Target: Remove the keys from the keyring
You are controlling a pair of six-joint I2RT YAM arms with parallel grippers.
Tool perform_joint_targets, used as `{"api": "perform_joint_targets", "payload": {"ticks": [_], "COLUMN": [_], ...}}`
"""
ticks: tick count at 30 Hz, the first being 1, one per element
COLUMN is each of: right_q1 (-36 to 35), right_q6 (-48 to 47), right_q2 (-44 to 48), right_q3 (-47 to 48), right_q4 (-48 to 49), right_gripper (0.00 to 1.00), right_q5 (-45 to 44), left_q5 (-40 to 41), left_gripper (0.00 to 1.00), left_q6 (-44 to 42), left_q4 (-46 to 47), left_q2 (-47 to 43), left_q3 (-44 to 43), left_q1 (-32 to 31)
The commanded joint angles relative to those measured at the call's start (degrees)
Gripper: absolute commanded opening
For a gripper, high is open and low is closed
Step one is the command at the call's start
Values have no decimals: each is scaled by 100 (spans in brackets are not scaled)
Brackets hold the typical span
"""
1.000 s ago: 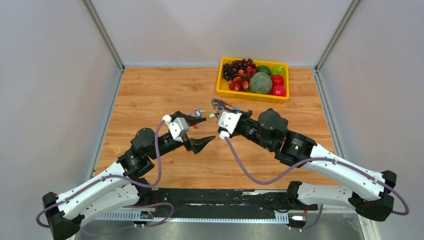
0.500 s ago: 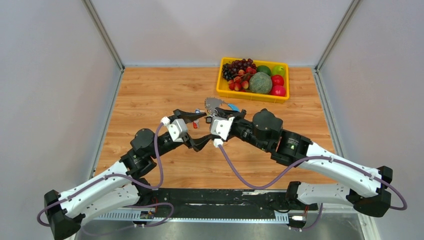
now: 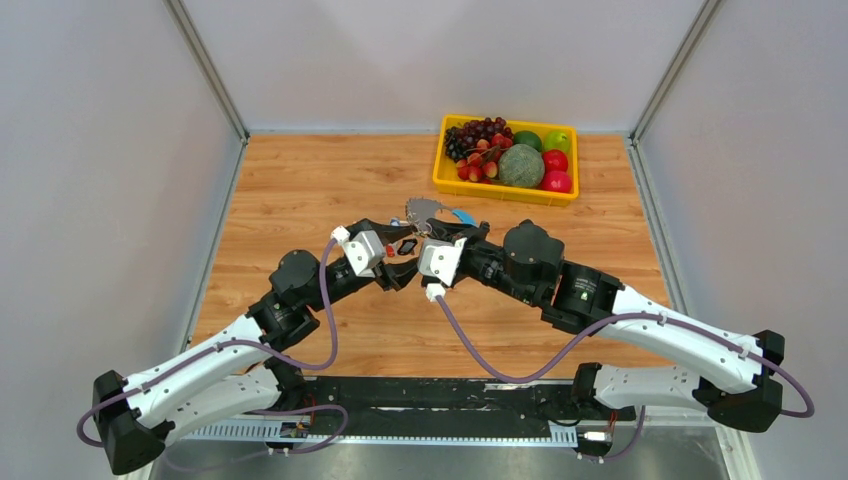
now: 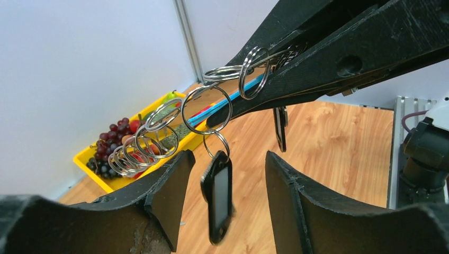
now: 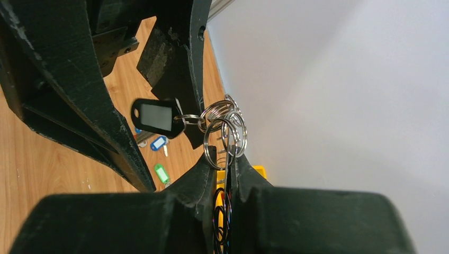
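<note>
Top external view: we look down on a wooden table (image 3: 300, 180); the yellow crate (image 3: 500, 194) at its far side serves as our landmark.
Left arm (image 3: 200, 365): we trace it from the table's near edge toward the crate; it stops short of the crate's near left corner.
Right arm (image 3: 660, 335): we trace it from the near right; its tip meets the left arm's tip just before that same corner.
Crate contents: we see fruit (image 3: 521, 165), among it dark grapes, a green melon and red pieces.
Right gripper (image 5: 226, 161): its jaws are pressed together, pinching a silver ring of the keyring.
Left gripper (image 4: 227, 159): its jaws stand apart, one on each side of the black-tagged key, and we see a gap on both sides.
Keyring (image 4: 153, 135): a bunch of linked silver rings, part of it light blue, held off the table near the crate's near left corner.
Black-tagged key (image 4: 217, 198): it hangs from the keyring by a small ring, on the near side of the crate.
Blue-tagged key (image 5: 158, 143) and green-tagged key (image 5: 161, 173): we find them lying loose on the table, off the keyring and apart from the crate.
</note>
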State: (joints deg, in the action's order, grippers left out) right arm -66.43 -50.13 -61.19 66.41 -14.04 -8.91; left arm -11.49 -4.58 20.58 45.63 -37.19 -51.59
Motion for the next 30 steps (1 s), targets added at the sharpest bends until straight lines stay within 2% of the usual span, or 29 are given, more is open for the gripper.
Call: {"api": "perform_joint_targets", "payload": {"ticks": [1, 9, 18, 20, 25, 30], "right_q1": [-54, -53, -55, -54, -46, 13], "right_q6": [-133, -169, -166, -152, 75, 571], "right_q2": [72, 47, 19, 19, 8, 213], "right_q3": [184, 144, 93, 79, -10, -434], "right_q4": [195, 203, 251, 268, 296, 379], "right_gripper": [0, 0, 0, 0, 0, 0], "right_q5": [31, -28, -81, -125, -431, -311], "left_q5": [20, 74, 41, 49, 246, 342], "left_gripper": [59, 32, 24, 21, 2, 0], "left_q6": [-109, -150, -209, -221, -169, -39], "left_q4": [201, 120, -219, -350, -725, -1481], "left_q2": [-22, -87, -87, -102, -202, -295], "left_q3": [-253, -293, -419, -471, -521, -731], "left_q1": [27, 31, 27, 29, 27, 27]}}
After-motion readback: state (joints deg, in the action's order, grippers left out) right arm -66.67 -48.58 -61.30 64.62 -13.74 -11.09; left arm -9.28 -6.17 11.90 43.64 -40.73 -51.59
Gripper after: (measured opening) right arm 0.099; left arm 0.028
